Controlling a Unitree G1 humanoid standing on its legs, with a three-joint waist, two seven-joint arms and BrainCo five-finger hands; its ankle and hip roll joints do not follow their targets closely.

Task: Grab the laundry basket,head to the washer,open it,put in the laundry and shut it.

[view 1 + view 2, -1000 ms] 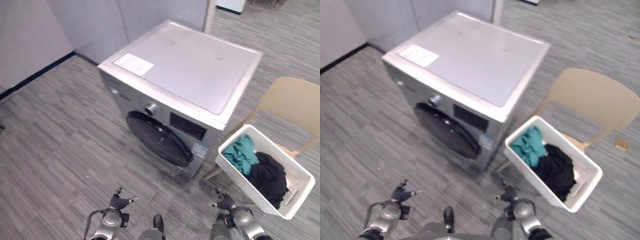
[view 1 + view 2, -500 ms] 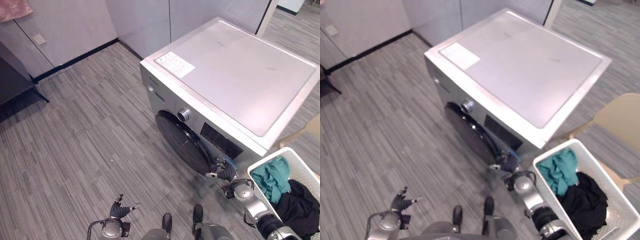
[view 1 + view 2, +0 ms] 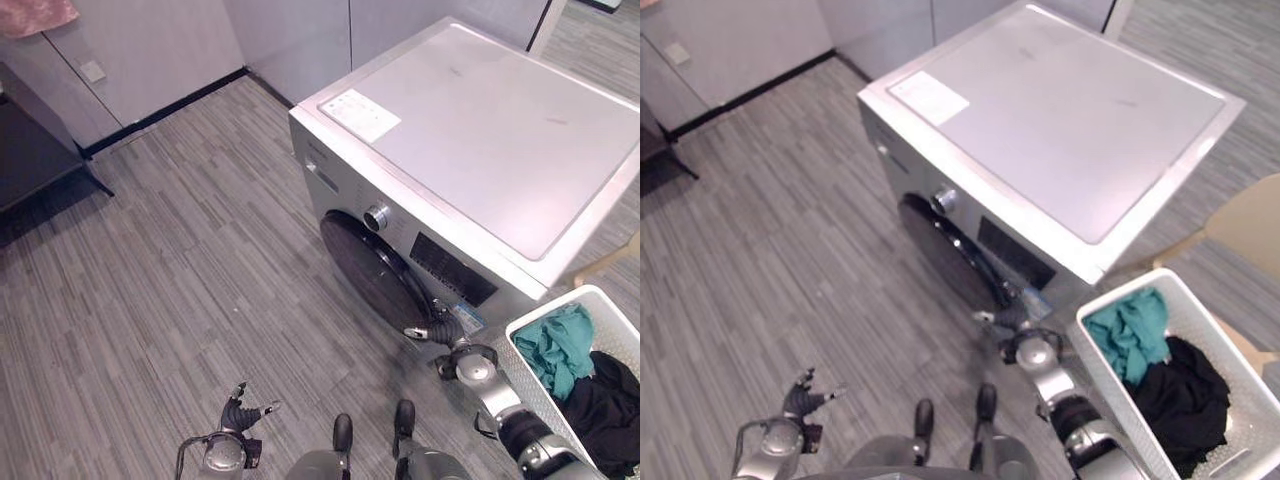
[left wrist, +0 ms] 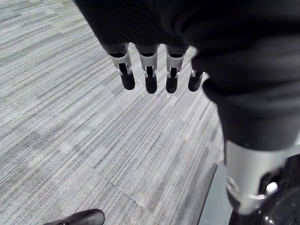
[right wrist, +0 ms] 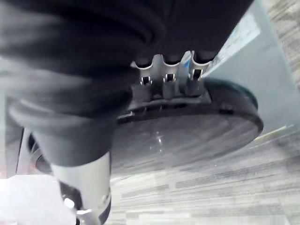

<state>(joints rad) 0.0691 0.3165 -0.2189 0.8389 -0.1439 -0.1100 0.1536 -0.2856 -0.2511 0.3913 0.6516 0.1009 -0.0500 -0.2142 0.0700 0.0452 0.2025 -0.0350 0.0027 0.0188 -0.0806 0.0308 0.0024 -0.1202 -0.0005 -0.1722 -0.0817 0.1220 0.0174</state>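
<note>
Right hand at the washer door, laundry basket waiting off to the side.

The right hand (image 3: 447, 330) reaches to the lower right rim of the washer's (image 3: 500, 140) dark round door (image 3: 372, 277); its fingers (image 5: 168, 85) are hooked over the door's edge, and the door looks a touch off the front there. The left hand (image 3: 238, 415) hangs low over the grey floor (image 3: 160, 250), fingers (image 4: 150, 77) straight and loose, holding nothing. The white laundry basket (image 3: 1110, 375), with teal cloth (image 3: 1135, 335) and black cloth (image 3: 1180, 395) inside, sits just right of the washer.

floor (image 3: 200, 270) open left of washer (image 3: 480, 140) — basket (image 3: 560, 400) crowds right
</note>
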